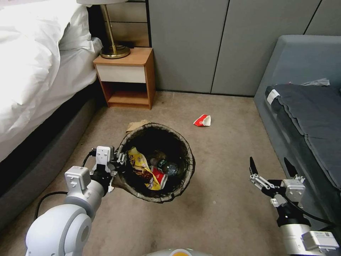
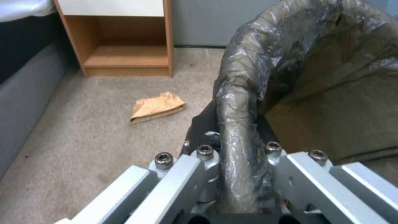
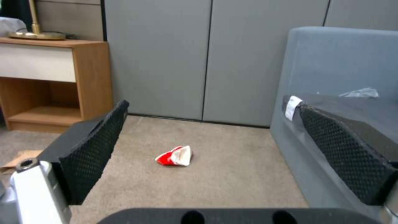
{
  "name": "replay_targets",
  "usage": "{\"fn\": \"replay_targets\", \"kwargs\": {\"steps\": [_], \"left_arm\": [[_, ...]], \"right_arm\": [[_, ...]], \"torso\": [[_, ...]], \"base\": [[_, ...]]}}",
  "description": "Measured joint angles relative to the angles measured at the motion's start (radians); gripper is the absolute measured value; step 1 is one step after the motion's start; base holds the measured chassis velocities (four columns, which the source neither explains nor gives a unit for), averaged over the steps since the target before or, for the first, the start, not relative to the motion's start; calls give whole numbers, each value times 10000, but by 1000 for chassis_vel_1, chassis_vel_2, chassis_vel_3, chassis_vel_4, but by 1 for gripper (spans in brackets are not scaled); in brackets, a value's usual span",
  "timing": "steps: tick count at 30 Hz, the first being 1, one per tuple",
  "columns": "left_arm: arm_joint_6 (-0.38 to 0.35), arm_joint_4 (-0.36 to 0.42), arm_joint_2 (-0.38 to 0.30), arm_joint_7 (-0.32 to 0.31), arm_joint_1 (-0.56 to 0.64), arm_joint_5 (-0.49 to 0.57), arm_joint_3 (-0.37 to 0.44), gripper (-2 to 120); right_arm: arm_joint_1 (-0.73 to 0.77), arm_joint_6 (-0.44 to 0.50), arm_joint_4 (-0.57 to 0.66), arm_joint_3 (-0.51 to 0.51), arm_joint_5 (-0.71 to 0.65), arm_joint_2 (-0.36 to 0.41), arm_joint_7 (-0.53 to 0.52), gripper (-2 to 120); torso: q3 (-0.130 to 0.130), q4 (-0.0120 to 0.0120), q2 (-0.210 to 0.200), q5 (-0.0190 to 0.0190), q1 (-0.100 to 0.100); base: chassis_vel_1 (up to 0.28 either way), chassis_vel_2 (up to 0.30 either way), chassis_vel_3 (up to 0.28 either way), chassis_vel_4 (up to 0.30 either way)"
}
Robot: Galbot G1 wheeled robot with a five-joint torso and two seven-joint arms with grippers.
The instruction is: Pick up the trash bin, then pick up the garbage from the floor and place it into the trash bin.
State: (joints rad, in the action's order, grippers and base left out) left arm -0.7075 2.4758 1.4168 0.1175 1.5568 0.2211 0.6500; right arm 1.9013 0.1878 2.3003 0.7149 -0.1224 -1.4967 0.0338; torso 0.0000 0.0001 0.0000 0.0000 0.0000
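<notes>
The left gripper [image 1: 119,164] pinches the trash bin [image 1: 184,149] rim, seemingly carrying it, while the right gripper [image 1: 271,167], spread, faces the red-and-white wrapper [image 3: 175,156].

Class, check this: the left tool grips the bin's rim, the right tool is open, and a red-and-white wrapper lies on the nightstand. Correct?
Not quite. The red-and-white wrapper lies on the carpet, as the head view shows. The rest holds.
</notes>
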Motion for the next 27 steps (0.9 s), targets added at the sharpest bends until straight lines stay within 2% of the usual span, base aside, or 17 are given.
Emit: {"fn": "replay_targets", "kwargs": {"steps": [14,27], "left_arm": [[27,-25,-57,26,-39,115,138,3],[32,-134,-52,36,-140,133,132,3]], "right_arm": [[20,3,-85,-302,105,-14,-162,100],[-59,-44,-180,-345,106,23,-183,100]], "torso": [[0,0,0,0,0],[0,0,0,0,0]], "base": [[-56,61,59,-67],[-102,98,99,-90]]}}
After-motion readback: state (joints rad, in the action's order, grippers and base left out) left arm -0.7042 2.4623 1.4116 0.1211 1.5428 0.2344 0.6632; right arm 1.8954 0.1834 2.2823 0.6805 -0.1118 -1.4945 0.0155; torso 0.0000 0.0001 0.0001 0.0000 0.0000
